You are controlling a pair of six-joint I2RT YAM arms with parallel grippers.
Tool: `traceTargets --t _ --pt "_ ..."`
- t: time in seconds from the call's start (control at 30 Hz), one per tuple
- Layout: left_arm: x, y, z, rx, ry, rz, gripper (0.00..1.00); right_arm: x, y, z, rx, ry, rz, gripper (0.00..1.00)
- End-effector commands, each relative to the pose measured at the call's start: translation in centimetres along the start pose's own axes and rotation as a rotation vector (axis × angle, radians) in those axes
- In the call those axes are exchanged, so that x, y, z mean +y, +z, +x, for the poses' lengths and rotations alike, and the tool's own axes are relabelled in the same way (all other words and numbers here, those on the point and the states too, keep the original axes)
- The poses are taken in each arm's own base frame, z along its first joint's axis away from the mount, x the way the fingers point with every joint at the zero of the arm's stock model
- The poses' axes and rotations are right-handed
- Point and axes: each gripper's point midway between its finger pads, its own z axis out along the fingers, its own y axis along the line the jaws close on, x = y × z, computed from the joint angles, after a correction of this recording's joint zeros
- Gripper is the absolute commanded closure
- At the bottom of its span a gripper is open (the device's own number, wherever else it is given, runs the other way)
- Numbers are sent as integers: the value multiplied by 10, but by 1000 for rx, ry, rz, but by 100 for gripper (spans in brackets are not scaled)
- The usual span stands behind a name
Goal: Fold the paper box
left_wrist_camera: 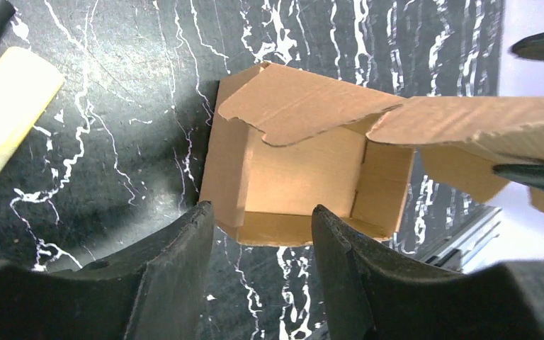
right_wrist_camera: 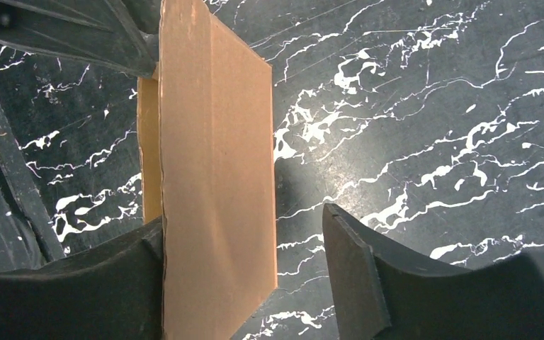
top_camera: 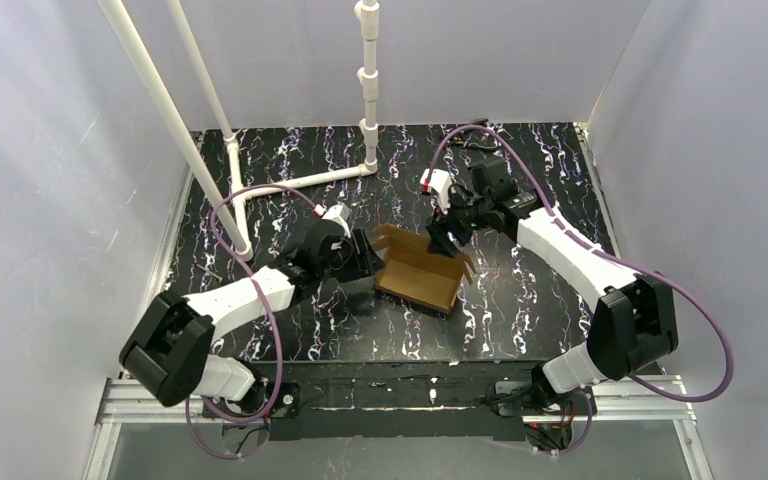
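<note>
Two grippers: both have their fingers parted and neither clamps anything.
Left gripper: jaws apart, poised at the near wall of the plain brown cardboard paper box; bare table shows in the gap.
Right gripper: jaws apart; an upright cardboard panel leans on one finger, with a clear gap to the other.
Box location: mid-table between the grippers, on the black white-veined table. It is partly formed, with the base and walls raised and the upper flaps loose.
Risk, spring-back: unheld, the creased walls may relax and splay outward.
Risk, panel fall: the panel is propped by a single finger and likely drops if that arm draws away.
Risk, crushing: closing the left jaws here could buckle the thin near wall.
Risk, sliding: a push from one side may skate the light box across the smooth table.
Nearby item: part of the white plastic pipe frame lies left of the box, apart from it.
Obstructions: a white plastic pipe frame stands at the far side, well apart. A loose flap overhangs the box opening.
</note>
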Motion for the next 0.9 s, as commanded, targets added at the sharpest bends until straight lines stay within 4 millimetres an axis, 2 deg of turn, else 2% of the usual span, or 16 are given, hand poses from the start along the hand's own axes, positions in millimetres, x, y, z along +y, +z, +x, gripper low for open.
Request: traceTargets --t 0.0,0.2,0.5,0.67,0.87 --pt "8 7 3 65 112 -45 48 -4 -16 -6 -41 -14 27 24" --pt "14 22 -2 93 122 -119 53 -12 -21 1 -48 29 38 23" --pt "27 28 7 134 64 -196 72 -10 -19 9 -61 70 21 22" --pt "32 23 13 132 12 -221 87 -4 -17 9 -80 88 -24 16" --pt "33 15 4 98 66 -244 87 10 -8 12 -104 119 -121 9"
